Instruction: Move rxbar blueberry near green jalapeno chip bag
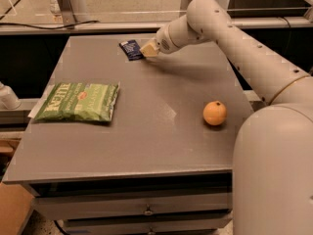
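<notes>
The rxbar blueberry [130, 49], a small dark navy bar with white lettering, is at the far middle of the grey table [146, 131]. My gripper [148, 50] is at the bar's right end, shut on it, and the bar lies flat on the tabletop. The green jalapeno chip bag [78, 102] lies flat at the table's left side, well to the left and nearer the front than the bar.
An orange [214, 113] sits on the right part of the table. My arm [234, 38] reaches in from the right over the far right corner. A drawer front [146, 207] is below the table's front edge.
</notes>
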Motion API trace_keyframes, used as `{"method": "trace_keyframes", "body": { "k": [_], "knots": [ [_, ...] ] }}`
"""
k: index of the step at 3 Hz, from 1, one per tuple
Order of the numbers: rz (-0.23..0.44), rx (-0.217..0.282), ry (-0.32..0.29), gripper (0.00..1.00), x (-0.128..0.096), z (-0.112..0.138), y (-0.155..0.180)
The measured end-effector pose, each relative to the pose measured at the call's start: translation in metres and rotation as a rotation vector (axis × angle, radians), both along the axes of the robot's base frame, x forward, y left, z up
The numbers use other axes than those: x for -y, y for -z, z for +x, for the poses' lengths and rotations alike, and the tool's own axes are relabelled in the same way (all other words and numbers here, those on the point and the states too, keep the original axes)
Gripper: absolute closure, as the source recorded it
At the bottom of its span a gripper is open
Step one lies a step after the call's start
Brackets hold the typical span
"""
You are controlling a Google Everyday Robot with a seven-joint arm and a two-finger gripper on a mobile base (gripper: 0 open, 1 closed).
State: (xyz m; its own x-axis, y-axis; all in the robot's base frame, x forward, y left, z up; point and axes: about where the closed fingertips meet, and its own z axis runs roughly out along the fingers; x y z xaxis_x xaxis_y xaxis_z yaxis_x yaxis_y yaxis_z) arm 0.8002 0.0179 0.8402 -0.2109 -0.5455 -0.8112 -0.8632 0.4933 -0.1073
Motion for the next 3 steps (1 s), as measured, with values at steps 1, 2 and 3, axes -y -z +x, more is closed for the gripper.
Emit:
{"method": "trace_keyframes", "body": {
  "k": [1, 2, 3],
  "knots": [
    [-0.002, -0.015, -0.001, 0.83, 0.0002, -0.0004, 0.0],
    [-0.004, -0.028, -0.007, 0.59, -0.0027, 0.0004, 0.0014],
    [-0.005, -0.034, -0.012, 0.36, -0.0057, 0.0018, 0.0017]
  ]
}}
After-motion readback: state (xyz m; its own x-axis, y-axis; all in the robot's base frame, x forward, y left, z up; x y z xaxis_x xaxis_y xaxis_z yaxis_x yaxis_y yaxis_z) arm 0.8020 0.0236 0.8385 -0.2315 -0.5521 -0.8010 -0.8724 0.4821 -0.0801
